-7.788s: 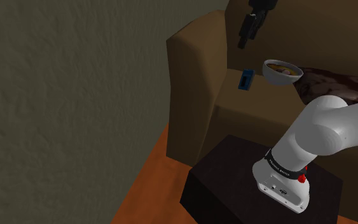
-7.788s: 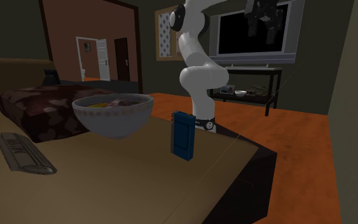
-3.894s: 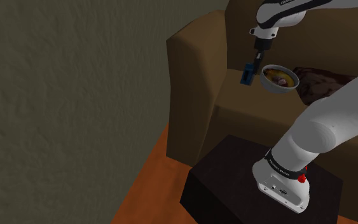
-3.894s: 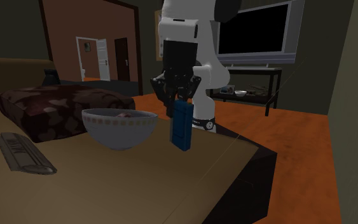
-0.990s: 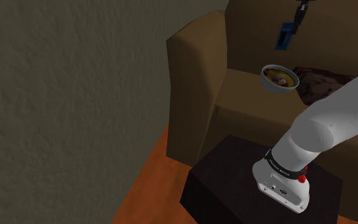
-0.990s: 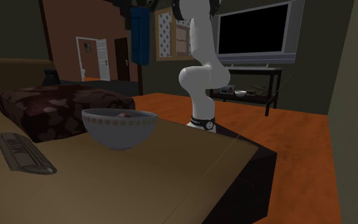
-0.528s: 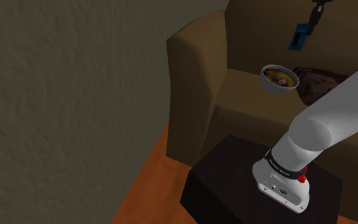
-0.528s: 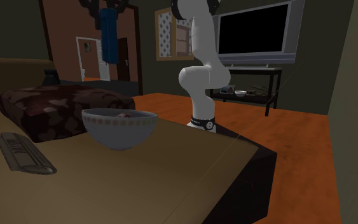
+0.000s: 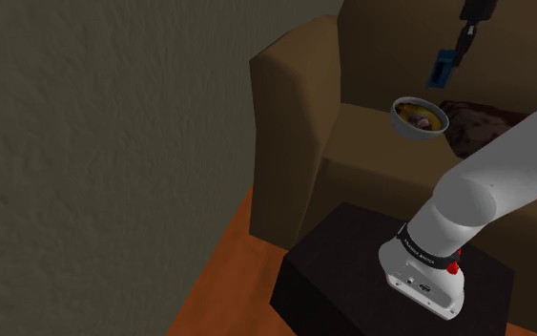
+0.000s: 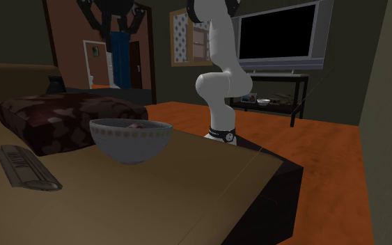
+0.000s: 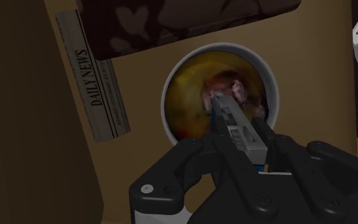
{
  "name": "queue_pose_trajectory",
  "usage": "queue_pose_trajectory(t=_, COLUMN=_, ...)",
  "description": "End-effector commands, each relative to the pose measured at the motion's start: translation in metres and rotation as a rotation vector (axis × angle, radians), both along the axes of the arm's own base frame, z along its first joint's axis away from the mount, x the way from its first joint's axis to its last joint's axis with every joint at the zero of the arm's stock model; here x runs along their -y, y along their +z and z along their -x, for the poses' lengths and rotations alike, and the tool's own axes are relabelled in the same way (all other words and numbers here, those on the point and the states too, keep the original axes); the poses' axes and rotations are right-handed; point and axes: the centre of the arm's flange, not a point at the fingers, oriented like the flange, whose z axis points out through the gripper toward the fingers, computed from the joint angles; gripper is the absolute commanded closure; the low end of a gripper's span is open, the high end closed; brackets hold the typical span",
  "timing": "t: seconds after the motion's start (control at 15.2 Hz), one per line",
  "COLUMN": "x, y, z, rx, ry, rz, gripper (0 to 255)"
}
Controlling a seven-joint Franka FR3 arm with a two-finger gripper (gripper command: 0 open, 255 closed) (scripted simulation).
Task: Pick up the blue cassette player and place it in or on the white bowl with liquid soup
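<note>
On the brown sofa seat [image 10: 187, 202], a folded grey newspaper [image 10: 24, 167], a dark patterned cushion [image 10: 62, 118] and a round white bowl of soup [image 10: 130, 139] are ranged left to right. The flat blue cassette player [image 10: 118, 59] is held clamped in the black gripper [image 10: 116, 33] above the bowl, its long axis upright and its free end pointed down.

"DAILY NEWS" on folded newspaper [image 11: 98, 89]

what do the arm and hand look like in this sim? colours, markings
Arm: smooth white rounded links. A dark band with small white lettering rings its base, with a red spot beside it. Hand: all black, blocky body with round screw heads, two black fingers.
</note>
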Motion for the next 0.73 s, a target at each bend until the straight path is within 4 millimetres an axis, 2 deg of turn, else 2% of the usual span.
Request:
queue_pose_trajectory(t=0.0, x=0.001, y=-0.011, z=-0.001, rx=0.000, ry=0.000, rz=0.000, gripper=255)
queue_pose_trajectory(t=0.46, x=0.001, y=-0.048, z=-0.001, rx=0.000, ry=0.000, rz=0.000, gripper=255)
queue_pose_trajectory(t=0.66, x=0.001, y=-0.051, z=-0.001, rx=0.000, ry=0.000, rz=0.000, gripper=255)
